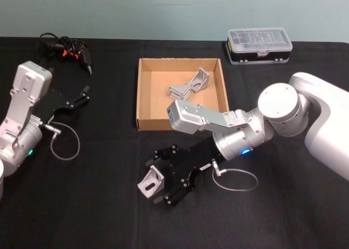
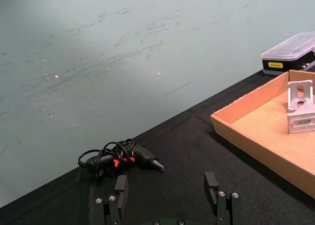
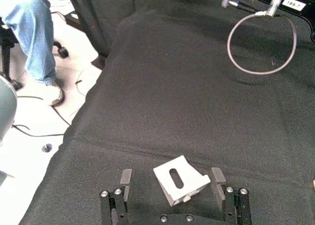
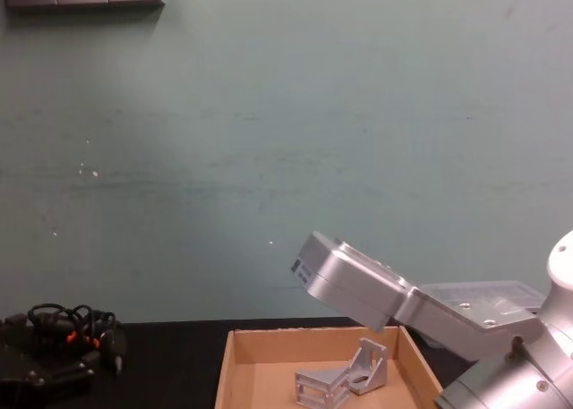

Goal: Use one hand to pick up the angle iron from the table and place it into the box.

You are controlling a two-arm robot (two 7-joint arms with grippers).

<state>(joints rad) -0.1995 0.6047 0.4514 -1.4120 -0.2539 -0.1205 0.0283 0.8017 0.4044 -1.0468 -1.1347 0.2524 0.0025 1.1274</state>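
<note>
Now your right gripper (image 1: 163, 179) stands open around the angle iron (image 1: 151, 182); stiff, slippery metal, so pinch its flat faces.

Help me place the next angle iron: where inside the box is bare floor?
The box has bare cardboard along its left wall and front half. The back right is crowded by two angle irons. The right gripper straddles another angle iron on the table.

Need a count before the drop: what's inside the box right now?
Two angle irons lie touching in the box, toward its far right. The right gripper's arm covers its near right corner.
</note>
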